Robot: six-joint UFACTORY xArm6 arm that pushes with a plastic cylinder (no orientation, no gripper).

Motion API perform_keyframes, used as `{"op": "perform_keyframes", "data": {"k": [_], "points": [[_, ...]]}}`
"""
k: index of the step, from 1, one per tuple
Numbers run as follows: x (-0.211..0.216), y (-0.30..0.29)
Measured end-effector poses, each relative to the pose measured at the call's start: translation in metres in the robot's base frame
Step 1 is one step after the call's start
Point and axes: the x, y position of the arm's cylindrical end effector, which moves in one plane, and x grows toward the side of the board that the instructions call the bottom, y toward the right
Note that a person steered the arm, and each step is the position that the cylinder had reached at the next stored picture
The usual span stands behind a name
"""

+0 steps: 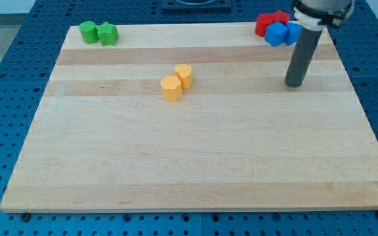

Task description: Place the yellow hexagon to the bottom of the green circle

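Since there's no claw, just a rod, tip (294,84) sits far right, well apart from the yellow hexagon (171,88) mid-board touching another yellow block (184,76). Green circle (88,31) far left. Hexagon looks light, stiff, slidey; push its right face.

Open board (195,164) between my tip (294,84) and yellow hexagon (171,88).
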Motion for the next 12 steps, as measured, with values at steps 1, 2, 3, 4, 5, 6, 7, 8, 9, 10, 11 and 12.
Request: {"op": "perform_keyframes", "data": {"k": [1, 2, 3, 4, 5, 6, 7, 8, 9, 10, 11, 12], "points": [[0.003, -0.064], [-0.001, -0.131], [0.008, -0.192], [0.004, -0.255], [-0.014, -0.324], [-0.024, -0.368], [0.007, -0.362], [0.048, -0.368], [0.067, -0.395], [0.047, -0.419], [0.02, -0.418], [0.035, -0.416]]}}
